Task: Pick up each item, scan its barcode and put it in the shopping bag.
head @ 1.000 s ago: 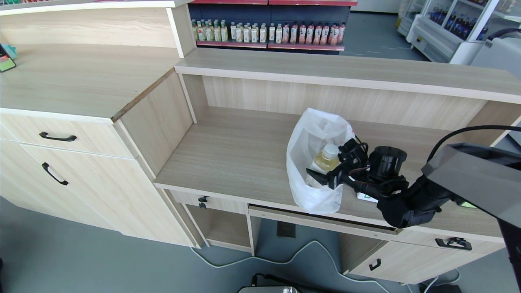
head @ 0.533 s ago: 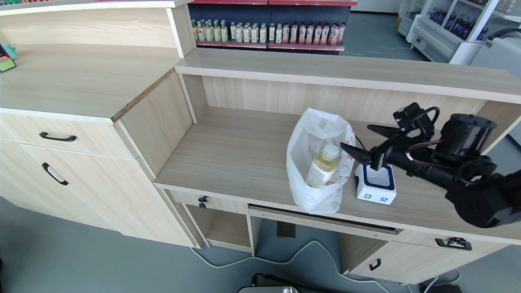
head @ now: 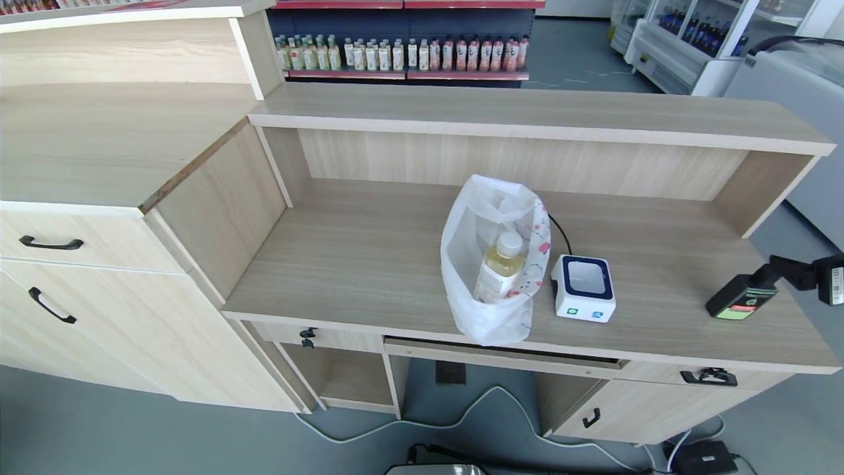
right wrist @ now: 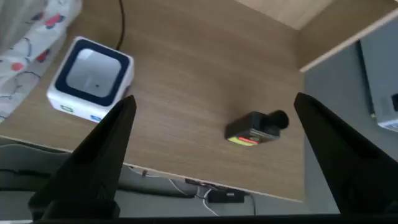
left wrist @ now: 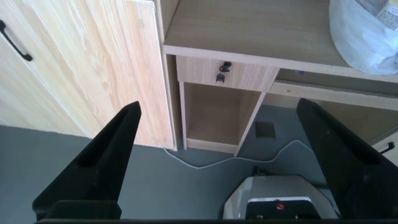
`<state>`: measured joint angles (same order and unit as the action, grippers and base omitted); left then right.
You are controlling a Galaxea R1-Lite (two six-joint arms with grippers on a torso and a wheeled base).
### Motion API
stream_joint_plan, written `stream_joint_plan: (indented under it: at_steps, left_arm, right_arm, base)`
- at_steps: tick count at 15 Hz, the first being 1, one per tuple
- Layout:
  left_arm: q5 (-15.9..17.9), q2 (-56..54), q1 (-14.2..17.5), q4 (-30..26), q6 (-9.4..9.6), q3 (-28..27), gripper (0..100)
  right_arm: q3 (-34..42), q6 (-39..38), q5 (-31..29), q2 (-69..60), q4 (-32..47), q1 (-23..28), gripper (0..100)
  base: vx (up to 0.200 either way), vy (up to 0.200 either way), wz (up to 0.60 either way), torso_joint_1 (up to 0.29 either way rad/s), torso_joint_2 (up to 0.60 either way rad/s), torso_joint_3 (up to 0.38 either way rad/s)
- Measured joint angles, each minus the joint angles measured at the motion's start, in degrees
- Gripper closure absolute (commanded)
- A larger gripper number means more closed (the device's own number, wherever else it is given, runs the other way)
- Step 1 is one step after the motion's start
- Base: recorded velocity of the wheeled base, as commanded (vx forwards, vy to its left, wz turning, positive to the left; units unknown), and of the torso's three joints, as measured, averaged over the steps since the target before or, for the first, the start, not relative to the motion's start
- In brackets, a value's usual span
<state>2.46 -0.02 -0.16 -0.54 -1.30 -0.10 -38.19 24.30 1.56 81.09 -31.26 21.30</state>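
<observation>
- Head view: the shopping bag (head: 461, 277) stands open on the bench (head: 369, 264), its base close to the front edge. Inside it a bottle (head: 499, 267) with a white cap and pale yellow liquid leans slightly. A white scanner (head: 583, 288) sits just beside the bag on the robot's right, and its cable (head: 559, 231) runs off behind the bag. A black bottle rests near the bench's right end, well apart from the scanner, with bare wood between them. Bare bench also stretches from the bag to the left side wall. An upper shelf (head: 527, 115) runs along the back.
- Left wrist view: the left jaws are spread wide and hold nothing. They hang in front of the bench, over grey floor (left wrist: 174, 186). The bag's underside bulges at the front edge, to the right of an open cubby (left wrist: 217, 118).
- Right wrist view: the right jaws are spread wide and empty, above the bench's front edge. The scanner and the black bottle lie apart below them.
</observation>
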Motion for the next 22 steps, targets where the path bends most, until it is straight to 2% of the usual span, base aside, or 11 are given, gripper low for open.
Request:
stream_joint_plan:
  at_steps: [2, 3, 5, 7, 9, 13, 22]
  left_arm:
    - [-0.01, 0.00, 0.09, 0.00, 0.00, 0.00, 0]
    - [-0.01, 0.00, 0.00, 0.00, 0.00, 0.00, 0]
    - [0.00, 0.00, 0.16, -0.01, 0.00, 0.00, 0]
    - [-0.01, 0.00, 0.02, -0.04, 0.00, 0.00, 0]
    - [0.00, 0.00, 0.11, 0.00, 0.00, 0.00, 0]
    - [-0.01, 0.00, 0.09, -0.01, 0.00, 0.00, 0]
    - [0.00, 0.00, 0.09, -0.01, 0.00, 0.05, 0]
  right_arm:
    - [-0.44, -2.54, -11.00, 1.88, 0.57, 4.58, 0]
    - [-1.00, -3.28, -14.38, 4.00, 0.57, 7.47, 0]
    - [-2.71, -4.68, -16.97, 9.40, 0.13, 11.93, 0]
    - [-5.72, -10.73, -17.35, 15.60, -1.43, 13.90, 0]
    - [-9.70, -15.32, -15.46, 21.80, -3.94, 12.71, 0]
    - [-14.77, -15.93, -14.03, 30.62, -8.48, 10.62, 0]
    - [-17.75, -14.93, -13.85, 38.86, -14.64, 2.65, 0]
  base:
    - [0.000, 0.000, 0.00, 0.000, 0.00, 0.000]
    - [0.000, 0.000, 0.00, 0.000, 0.00, 0.000]
    - [0.000, 0.000, 0.00, 0.000, 0.00, 0.000]
    - [0.000, 0.000, 0.00, 0.000, 0.00, 0.000]
    - [0.000, 0.000, 0.00, 0.000, 0.00, 0.000]
    - [0.000, 0.000, 0.00, 0.000, 0.00, 0.000]
    - [0.000, 0.000, 0.00, 0.000, 0.00, 0.000]
